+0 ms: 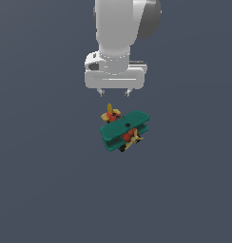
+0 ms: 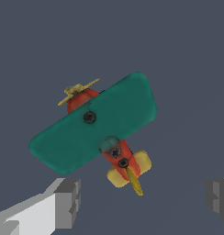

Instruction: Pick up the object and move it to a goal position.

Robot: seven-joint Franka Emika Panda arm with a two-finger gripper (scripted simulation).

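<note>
The toy biplane (image 1: 123, 130) lies on the dark grey floor, with two teal-green wings, a red-orange body and yellow propeller and tail. In the wrist view its top wing (image 2: 93, 121) fills the middle, with yellow parts at both ends. My gripper (image 1: 113, 92) hangs above and behind the plane, not touching it. Its jaws stand wide apart and empty; the two fingertips (image 2: 68, 202) show at the edge of the wrist view, beside the plane's yellow end.
A flat, plain dark grey surface (image 1: 42, 190) lies all around the plane. No other objects are in view.
</note>
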